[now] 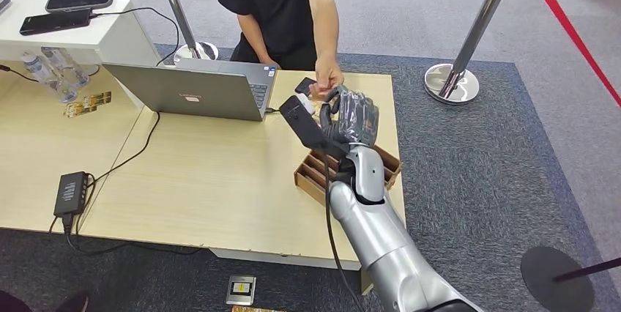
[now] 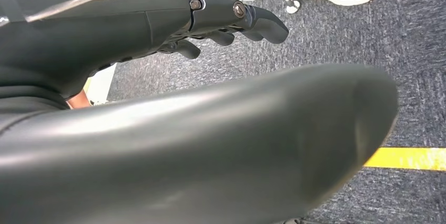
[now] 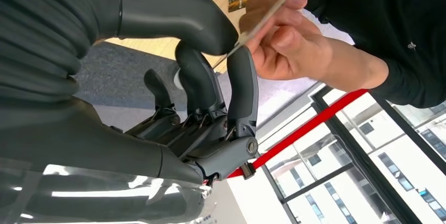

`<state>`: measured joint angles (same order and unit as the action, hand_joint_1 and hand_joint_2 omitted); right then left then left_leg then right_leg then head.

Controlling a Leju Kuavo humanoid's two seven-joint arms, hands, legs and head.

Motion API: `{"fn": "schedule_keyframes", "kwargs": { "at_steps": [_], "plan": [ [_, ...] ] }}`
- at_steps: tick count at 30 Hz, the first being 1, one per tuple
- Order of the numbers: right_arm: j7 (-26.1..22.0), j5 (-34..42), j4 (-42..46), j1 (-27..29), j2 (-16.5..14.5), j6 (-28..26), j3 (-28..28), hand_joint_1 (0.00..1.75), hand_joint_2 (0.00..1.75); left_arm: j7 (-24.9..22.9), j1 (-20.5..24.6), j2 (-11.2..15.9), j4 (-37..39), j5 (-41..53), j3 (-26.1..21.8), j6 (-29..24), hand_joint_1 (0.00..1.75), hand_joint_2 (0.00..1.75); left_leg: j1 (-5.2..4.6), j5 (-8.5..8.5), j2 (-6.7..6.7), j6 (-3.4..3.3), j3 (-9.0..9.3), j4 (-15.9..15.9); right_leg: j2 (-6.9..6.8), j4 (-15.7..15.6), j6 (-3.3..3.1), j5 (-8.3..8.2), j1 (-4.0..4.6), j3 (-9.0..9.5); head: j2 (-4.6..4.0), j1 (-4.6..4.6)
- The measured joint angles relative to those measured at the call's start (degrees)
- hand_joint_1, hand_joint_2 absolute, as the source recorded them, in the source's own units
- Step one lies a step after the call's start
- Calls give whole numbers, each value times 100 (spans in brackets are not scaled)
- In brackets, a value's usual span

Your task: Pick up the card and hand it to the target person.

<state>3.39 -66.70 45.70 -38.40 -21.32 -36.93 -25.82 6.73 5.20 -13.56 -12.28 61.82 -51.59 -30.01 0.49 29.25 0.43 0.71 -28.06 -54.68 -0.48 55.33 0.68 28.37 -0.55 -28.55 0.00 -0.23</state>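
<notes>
Card passing between the right hand (image 3: 210, 92) and a person's hand (image 3: 286, 40).

The right hand is raised over the table's (image 1: 205, 173) far right corner, pinching the card (image 3: 263, 16) between thumb and a finger; the person's hand grips the card's other end, so both hold it above the table. Below the arm, a brown slotted box (image 1: 311, 173) sits at the table's right edge. A laptop (image 1: 194, 91) stands open along the far edge, and a power brick (image 1: 70, 193) lies near the left front edge. The left hand (image 2: 210, 19) hangs over carpet, fingers loosely curled, holding nothing.
</notes>
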Motion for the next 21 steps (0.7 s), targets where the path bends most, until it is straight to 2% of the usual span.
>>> {"fn": "schedule_keyframes", "kwargs": {
  "at_steps": [3,4,5,7,21],
  "plan": [
    [51,-31,-88,-26,1,-1,-58,26,175,-8,0,1,0,4,-16,-1,0,0,0,0,0,0,0,0,0,0,0,0,0,0,0,0],
    [66,-39,-114,-32,1,-1,-77,12,175,-13,0,1,0,6,-18,-2,0,0,0,0,0,0,0,0,0,0,0,0,0,0,0,-1],
    [83,-44,-140,-36,1,-2,-95,6,175,-17,0,1,0,7,-20,-2,0,0,0,0,0,0,0,0,0,0,0,0,0,0,0,-1],
    [113,-47,-190,-40,-1,-8,-125,0,175,-27,0,0,0,11,-22,-4,0,0,0,0,0,0,0,0,0,0,0,0,0,0,0,-1],
    [160,14,-405,-78,-1,-19,-233,0,175,-53,-1,0,0,23,-29,-9,0,0,0,0,0,0,0,0,0,0,0,0,0,0,0,0]
  ]
}}
